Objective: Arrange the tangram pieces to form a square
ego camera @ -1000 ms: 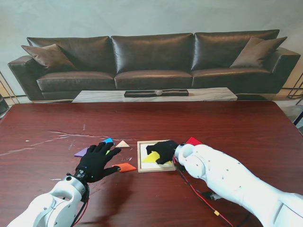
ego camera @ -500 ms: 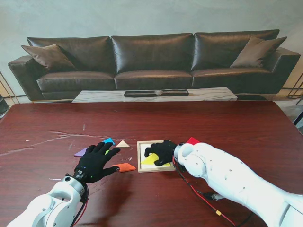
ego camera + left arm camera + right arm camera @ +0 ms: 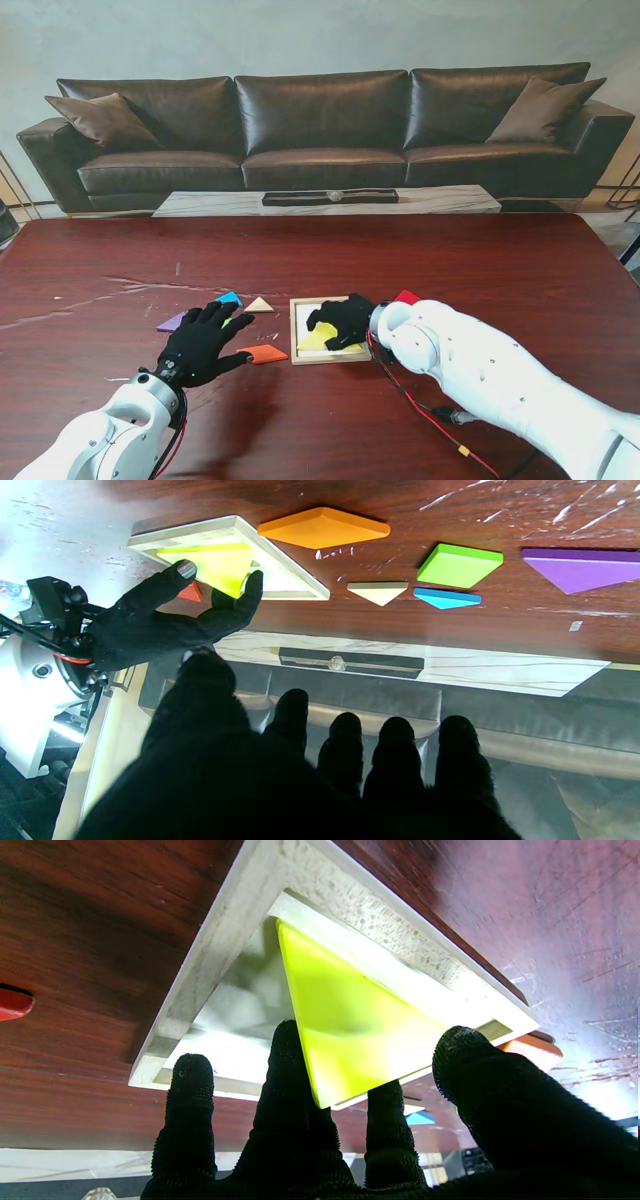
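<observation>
1. Since a second ago my right hand (image 3: 345, 320) has slid a little toward the left side of the pale wooden square tray (image 3: 297, 343), carrying the flat yellow triangle (image 3: 322, 336) with it; my left hand (image 3: 203, 342) has not shifted.
2. My right fingers (image 3: 292, 1075) are curled around the yellow triangle's near corner, thumb on one edge and the others on the opposite one. It sits tilted inside the tray, not yet flat.
3. Its long edge runs close along the tray's near wall, so the coming move is, I judge, to press it down into that corner.
4. My left fingers (image 3: 345, 740) are spread, holding nothing, hovering over the dark red wooden counter (image 3: 480, 270) left of the tray, just beside the orange parallelogram (image 3: 264, 353).
</observation>
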`<state>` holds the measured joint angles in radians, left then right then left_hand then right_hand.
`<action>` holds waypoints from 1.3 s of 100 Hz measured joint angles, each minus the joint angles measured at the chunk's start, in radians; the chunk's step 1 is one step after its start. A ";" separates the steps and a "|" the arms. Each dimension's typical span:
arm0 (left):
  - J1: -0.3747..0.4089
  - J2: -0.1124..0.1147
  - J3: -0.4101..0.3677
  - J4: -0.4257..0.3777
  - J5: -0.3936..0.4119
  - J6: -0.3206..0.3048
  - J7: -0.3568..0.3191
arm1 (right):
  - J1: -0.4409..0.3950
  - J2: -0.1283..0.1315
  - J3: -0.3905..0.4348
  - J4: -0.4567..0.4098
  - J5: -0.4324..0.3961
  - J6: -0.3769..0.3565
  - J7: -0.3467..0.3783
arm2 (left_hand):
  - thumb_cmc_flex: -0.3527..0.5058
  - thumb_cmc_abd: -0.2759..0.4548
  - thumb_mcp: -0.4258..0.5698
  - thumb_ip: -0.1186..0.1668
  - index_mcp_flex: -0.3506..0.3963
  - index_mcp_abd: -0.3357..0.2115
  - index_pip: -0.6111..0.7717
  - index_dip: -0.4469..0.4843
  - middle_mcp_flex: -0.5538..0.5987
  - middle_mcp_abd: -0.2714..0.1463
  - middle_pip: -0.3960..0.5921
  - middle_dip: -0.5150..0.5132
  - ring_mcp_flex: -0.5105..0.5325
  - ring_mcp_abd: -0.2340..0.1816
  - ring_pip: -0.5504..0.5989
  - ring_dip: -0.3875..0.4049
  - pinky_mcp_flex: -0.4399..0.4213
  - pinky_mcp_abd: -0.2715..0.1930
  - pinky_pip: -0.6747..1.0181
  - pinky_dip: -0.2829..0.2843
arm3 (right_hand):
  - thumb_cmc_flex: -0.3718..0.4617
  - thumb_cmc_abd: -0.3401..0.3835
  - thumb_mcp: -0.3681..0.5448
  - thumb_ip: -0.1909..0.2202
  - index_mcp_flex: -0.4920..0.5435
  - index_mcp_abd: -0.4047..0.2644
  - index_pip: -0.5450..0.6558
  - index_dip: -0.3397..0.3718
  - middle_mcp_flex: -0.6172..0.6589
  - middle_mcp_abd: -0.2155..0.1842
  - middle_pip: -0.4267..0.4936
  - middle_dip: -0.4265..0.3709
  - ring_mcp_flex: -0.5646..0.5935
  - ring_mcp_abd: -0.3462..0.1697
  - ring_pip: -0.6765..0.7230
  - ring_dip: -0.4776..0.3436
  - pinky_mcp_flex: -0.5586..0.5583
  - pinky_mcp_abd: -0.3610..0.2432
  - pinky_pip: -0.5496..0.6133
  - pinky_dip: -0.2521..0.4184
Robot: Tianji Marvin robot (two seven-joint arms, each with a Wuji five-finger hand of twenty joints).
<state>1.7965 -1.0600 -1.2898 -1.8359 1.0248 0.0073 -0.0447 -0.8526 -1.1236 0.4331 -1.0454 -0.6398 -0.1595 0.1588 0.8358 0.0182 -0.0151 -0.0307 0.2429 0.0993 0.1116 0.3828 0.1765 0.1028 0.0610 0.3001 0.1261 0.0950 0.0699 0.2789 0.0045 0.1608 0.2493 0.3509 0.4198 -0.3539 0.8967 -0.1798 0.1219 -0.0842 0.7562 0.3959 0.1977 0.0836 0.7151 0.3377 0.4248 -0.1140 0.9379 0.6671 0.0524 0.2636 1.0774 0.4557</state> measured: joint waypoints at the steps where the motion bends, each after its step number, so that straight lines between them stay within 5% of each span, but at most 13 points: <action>1: 0.000 0.000 0.000 0.000 0.000 0.000 -0.001 | -0.001 0.000 0.002 -0.001 0.000 -0.001 0.000 | 0.000 0.000 0.000 0.000 0.000 0.000 0.000 0.000 0.000 0.000 0.000 0.000 0.000 0.000 0.000 0.000 0.000 0.000 0.000 0.000 | 0.000 0.002 0.000 0.000 0.000 0.000 0.000 0.000 0.000 0.000 0.003 0.000 0.000 0.000 0.000 -0.003 0.000 0.000 0.000 0.000; 40: 0.001 0.000 0.000 0.000 0.000 0.000 0.000 | -0.032 0.031 0.035 -0.040 -0.014 -0.067 0.015 | 0.000 0.000 0.000 0.000 0.000 0.000 -0.010 0.000 0.000 0.000 0.000 0.000 0.000 0.000 0.000 0.000 0.000 0.000 0.000 0.000 | -0.012 0.162 -0.166 0.020 0.002 0.013 -0.019 0.000 0.044 -0.031 -0.017 0.002 -0.033 0.081 -0.075 -0.035 -0.016 -0.016 -0.024 -0.053; 81: 0.001 0.000 0.000 0.000 -0.001 0.000 0.002 | -0.037 0.033 0.035 -0.052 -0.020 -0.089 0.008 | 0.000 0.000 0.000 0.000 0.000 0.000 -0.010 0.000 0.000 0.000 0.000 0.000 0.000 0.000 0.000 0.000 0.000 0.000 -0.001 0.000 | -0.011 0.203 -0.211 0.020 0.002 0.013 -0.043 -0.009 0.138 -0.058 -0.113 -0.039 -0.037 0.137 -0.084 -0.075 -0.028 -0.029 -0.034 -0.091; 130: 0.001 0.000 0.000 0.001 -0.001 -0.002 0.009 | -0.095 0.055 0.096 -0.120 -0.064 -0.111 0.019 | 0.000 0.000 0.000 0.000 -0.001 0.000 -0.012 0.000 0.000 0.000 0.000 0.000 0.000 0.000 0.000 0.000 0.000 0.000 -0.002 0.000 | -0.044 0.232 -0.257 0.020 0.003 0.013 -0.043 -0.009 0.148 -0.055 -0.130 -0.039 -0.003 0.209 -0.439 -0.145 -0.025 -0.029 -0.035 -0.092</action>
<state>1.7971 -1.0599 -1.2903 -1.8350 1.0238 0.0054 -0.0353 -0.9472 -1.0685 0.5296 -1.1651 -0.7038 -0.2702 0.1781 0.8358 0.0183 -0.0151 -0.0307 0.2424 0.0993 0.0999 0.3828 0.1764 0.1028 0.0611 0.3001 0.1261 0.0949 0.0699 0.2789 0.0045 0.1610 0.2477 0.3509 0.3759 -0.1219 0.6393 -0.1595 0.1246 -0.0715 0.7137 0.3865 0.3452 0.0285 0.5847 0.2983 0.4223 0.0950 0.4987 0.5225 0.0273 0.2349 1.0429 0.3642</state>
